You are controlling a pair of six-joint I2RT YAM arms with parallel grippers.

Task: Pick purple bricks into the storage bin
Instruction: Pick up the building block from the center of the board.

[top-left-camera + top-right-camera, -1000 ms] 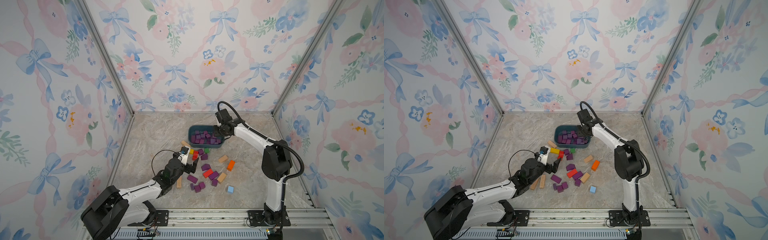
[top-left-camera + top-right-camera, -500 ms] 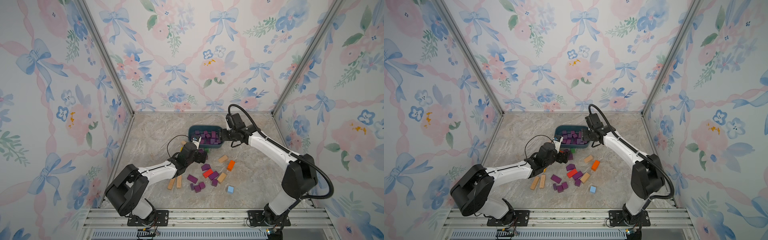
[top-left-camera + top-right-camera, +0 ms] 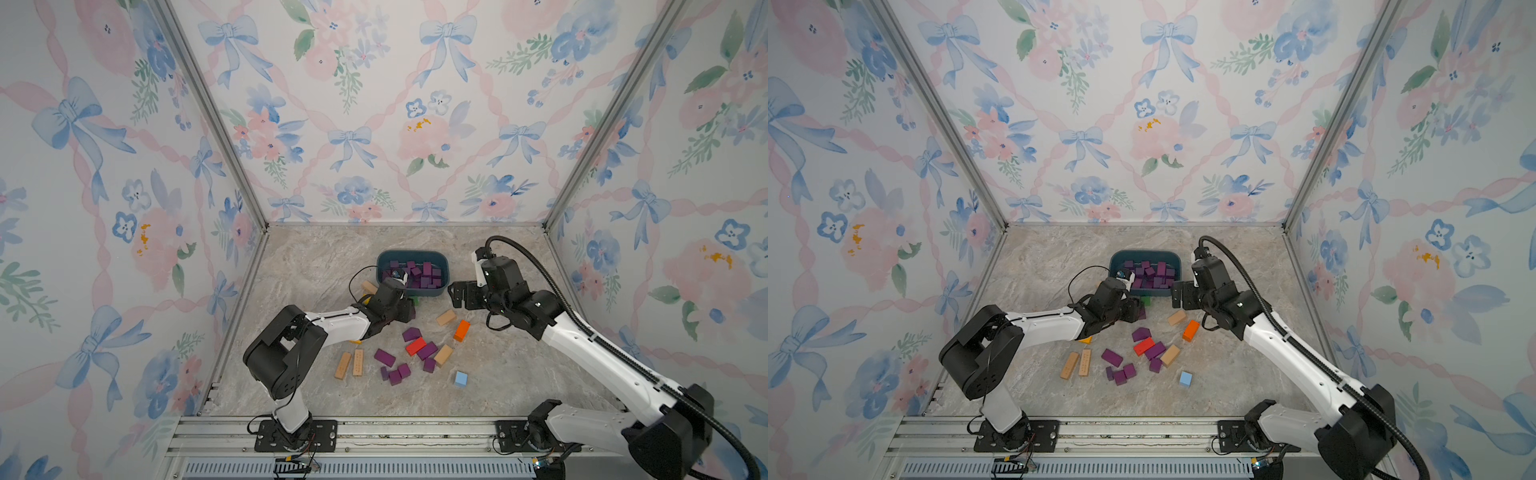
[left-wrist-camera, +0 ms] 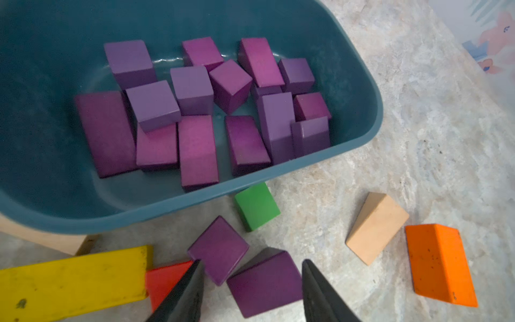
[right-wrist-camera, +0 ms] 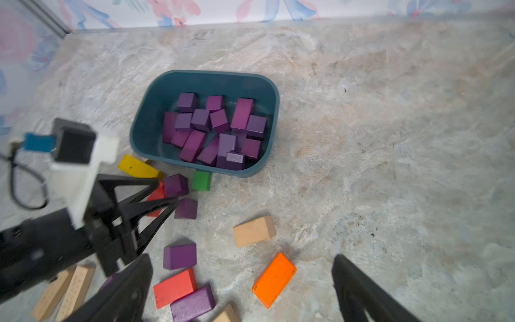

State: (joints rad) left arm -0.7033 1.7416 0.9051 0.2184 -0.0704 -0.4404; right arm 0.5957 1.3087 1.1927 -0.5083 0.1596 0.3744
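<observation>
Setting: booth lined with floral wallpaper (image 3: 374, 104) with blue bows; grey-beige marbled tabletop (image 3: 316, 266).
Left jaws: part-open and low over the tabletop, astride one purple brick (image 4: 264, 281) lying flat just near of the storage bin (image 4: 359, 83); one of the fingers (image 4: 317, 292) against its edge, a gap beside the other, so not clamped.
Around that brick: purple cube (image 4: 218, 249) touching its corner; red block (image 4: 164, 278) and yellow bar (image 4: 72, 276) to the left; green block (image 4: 256, 206) against the near wall of the storage bin.
Right jaws: spread wide with nothing between, raised off the tabletop just right of the storage bin; fingers (image 5: 359, 290) dark and blurred at the edge of the right wrist view; orange block (image 5: 274, 280) and tan block (image 5: 253, 231) near, untouched.
Storage bin: dark teal, far centre of the tabletop, holding over a dozen purple bricks (image 5: 220, 121) in a loose heap.
Loose purple: several more (image 3: 384, 357) scattered mid-tabletop, near of the storage bin, among a second red block (image 3: 416, 346) and another tan block (image 3: 443, 354).
Outer pieces: two tan bars (image 3: 350, 364) side by side on the left; light-blue cube (image 3: 461, 379) nearest the front, to the right.
</observation>
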